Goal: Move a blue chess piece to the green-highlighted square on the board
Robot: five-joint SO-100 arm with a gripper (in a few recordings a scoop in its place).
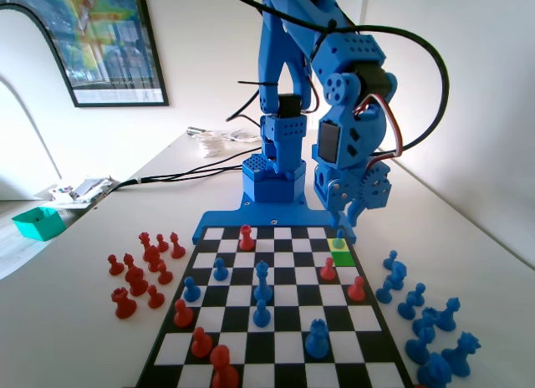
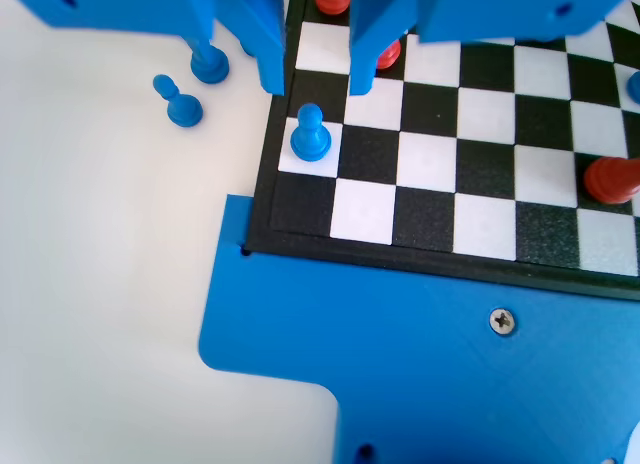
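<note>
The blue chess piece (image 2: 310, 134), a small round-headed plastic pawn, stands upright, long axis vertical, on the yellow-highlighted square (image 1: 340, 246) near the corner of the black-and-white chequered board (image 2: 420, 234) on the white worktop (image 2: 110, 284). The blue gripper (image 2: 315, 79) hangs just above it, jaws released, spread wider than the pawn, touching nothing
</note>
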